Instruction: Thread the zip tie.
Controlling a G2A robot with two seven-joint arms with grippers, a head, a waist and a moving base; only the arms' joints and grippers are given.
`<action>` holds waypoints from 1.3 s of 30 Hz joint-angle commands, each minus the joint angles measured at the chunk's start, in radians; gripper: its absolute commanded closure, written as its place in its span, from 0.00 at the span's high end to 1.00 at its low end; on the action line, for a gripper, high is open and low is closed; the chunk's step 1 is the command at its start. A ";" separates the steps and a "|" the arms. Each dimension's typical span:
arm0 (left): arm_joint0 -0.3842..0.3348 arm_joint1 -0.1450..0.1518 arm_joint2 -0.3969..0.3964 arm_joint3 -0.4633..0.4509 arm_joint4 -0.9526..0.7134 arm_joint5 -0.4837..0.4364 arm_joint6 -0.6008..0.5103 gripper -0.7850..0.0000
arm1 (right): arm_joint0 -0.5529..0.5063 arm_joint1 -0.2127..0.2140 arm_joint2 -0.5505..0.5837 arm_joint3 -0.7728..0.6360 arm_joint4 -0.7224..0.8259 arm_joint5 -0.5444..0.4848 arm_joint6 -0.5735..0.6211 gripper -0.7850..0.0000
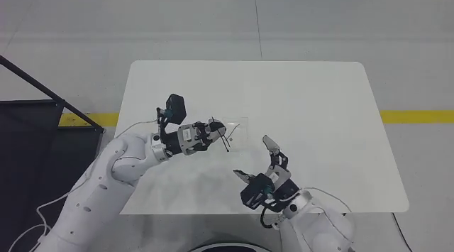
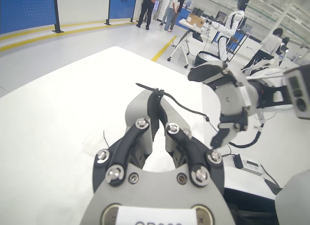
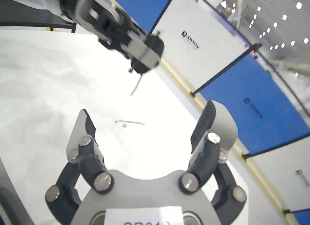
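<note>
Left wrist view: left claw (image 2: 156, 105) clamped the zip tie (image 2: 158, 91), right claw (image 2: 203, 109) gaped empty ahead of it; threading judged outstanding.

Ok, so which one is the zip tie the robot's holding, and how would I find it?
Find the big white table, then the left gripper hovering over it. The zip tie is the thin black strip pinched in that gripper, sticking out on both sides. Unlike the other thin strip, which lies flat on the table, this one is up in the air.
</note>
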 commanded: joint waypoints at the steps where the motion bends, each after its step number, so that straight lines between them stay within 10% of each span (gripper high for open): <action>1: -0.003 0.000 0.001 0.004 -0.015 -0.005 -0.009 0.00 | 0.000 0.000 -0.008 -0.001 -0.035 0.035 -0.002 1.00; 18: 0.021 -0.003 -0.004 -0.018 0.002 0.035 0.009 0.00 | 0.113 -0.020 -0.123 0.115 0.034 0.030 0.070 1.00; 25: 0.027 -0.010 -0.001 -0.020 0.025 0.070 0.039 0.00 | 0.114 -0.033 -0.178 0.137 0.025 0.167 0.055 0.61; 39: 0.022 -0.018 0.000 -0.016 0.032 0.077 0.033 0.00 | 0.170 -0.070 -0.310 0.202 -0.041 0.363 0.102 0.49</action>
